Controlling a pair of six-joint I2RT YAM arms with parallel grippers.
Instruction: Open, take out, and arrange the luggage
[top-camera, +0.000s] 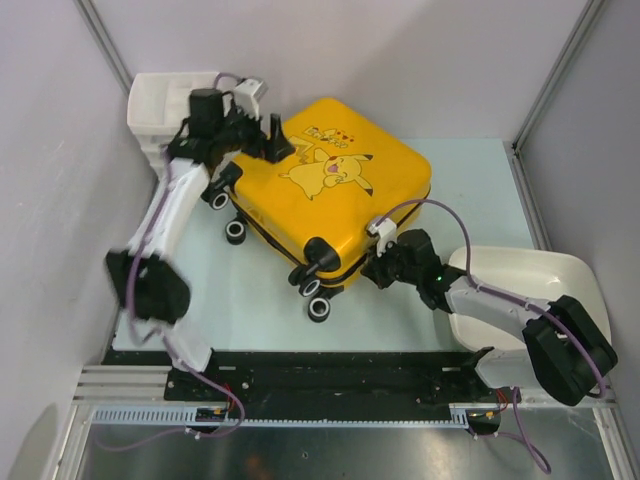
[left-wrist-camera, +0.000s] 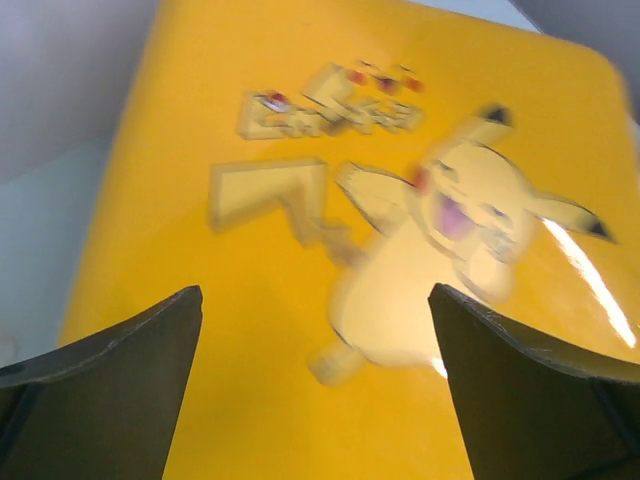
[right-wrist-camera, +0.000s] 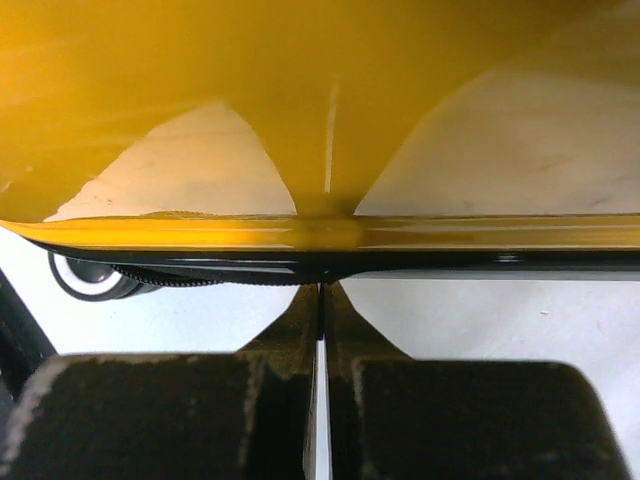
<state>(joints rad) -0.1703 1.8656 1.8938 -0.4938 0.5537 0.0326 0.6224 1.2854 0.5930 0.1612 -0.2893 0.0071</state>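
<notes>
The luggage (top-camera: 330, 190) is a yellow hard-shell suitcase with a cartoon print, lying flat and closed on the table, its black wheels (top-camera: 236, 232) toward the near left. My left gripper (top-camera: 272, 140) hovers over its far left corner, open. In the left wrist view the printed lid (left-wrist-camera: 300, 250) fills the space between the wide-apart fingers (left-wrist-camera: 130, 380), which hold nothing. My right gripper (top-camera: 372, 268) is at the near right edge, shut. In the right wrist view its tips (right-wrist-camera: 322, 290) meet at the black zipper band under the yellow shell (right-wrist-camera: 320, 100); anything pinched there is hidden.
A white drawer unit (top-camera: 160, 100) stands at the far left, behind the left arm. A white tub (top-camera: 530, 280) sits at the right, beside the right arm. One suitcase wheel (right-wrist-camera: 85, 280) shows left of the right gripper. Grey walls close in on both sides.
</notes>
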